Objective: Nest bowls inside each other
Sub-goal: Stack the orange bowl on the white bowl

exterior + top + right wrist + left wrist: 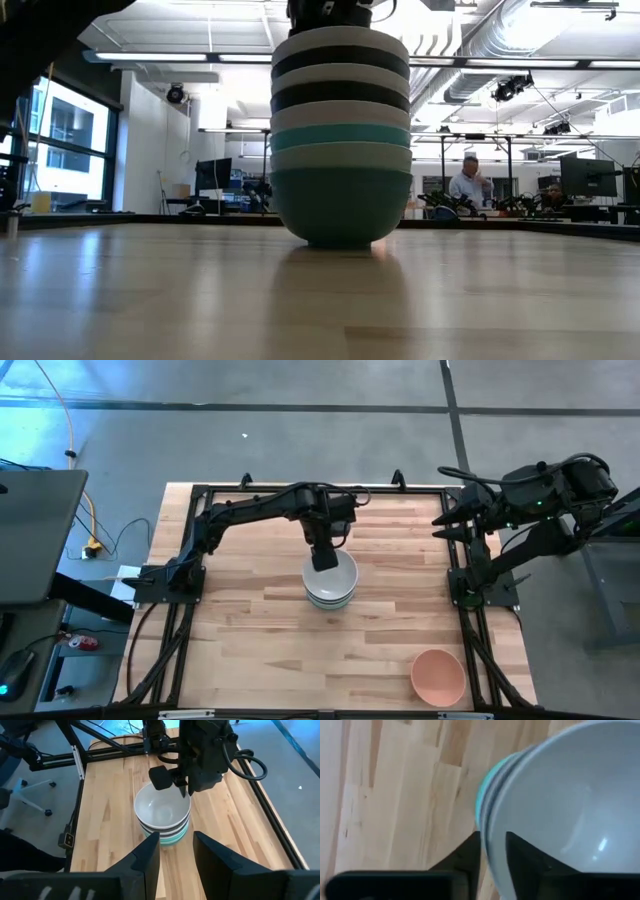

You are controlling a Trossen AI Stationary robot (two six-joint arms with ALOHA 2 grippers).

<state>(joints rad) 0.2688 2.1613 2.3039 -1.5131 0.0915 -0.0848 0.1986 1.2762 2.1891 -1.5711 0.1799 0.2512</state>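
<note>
A stack of several nested bowls (330, 582) stands at the table's middle, its bottom teal bowl (335, 205) resting on the wood. Above that come pale, teal, white and black bowls, with a white bowl (161, 811) on top. My left gripper (492, 865) points down at the far rim of the top bowl, one finger outside and one inside, slightly open. A salmon-pink bowl (437, 675) sits alone, upright, near the front right corner. My right gripper (177, 855) hangs open, raised at the table's far right, nothing between its fingers. My left gripper comes from above, pointing down, with its fingers (520, 857) astride the top white bowl's rim (495, 835) on the stack's far side. Whether the fingers touch the rim, I cannot tell. The bowl sits level in the stack.
Black frame rails (180, 575) run along the table's left, right and far edges. Bare wood (250, 640) lies in front of the stack and to its left. A person shows far off in the room behind the table.
</note>
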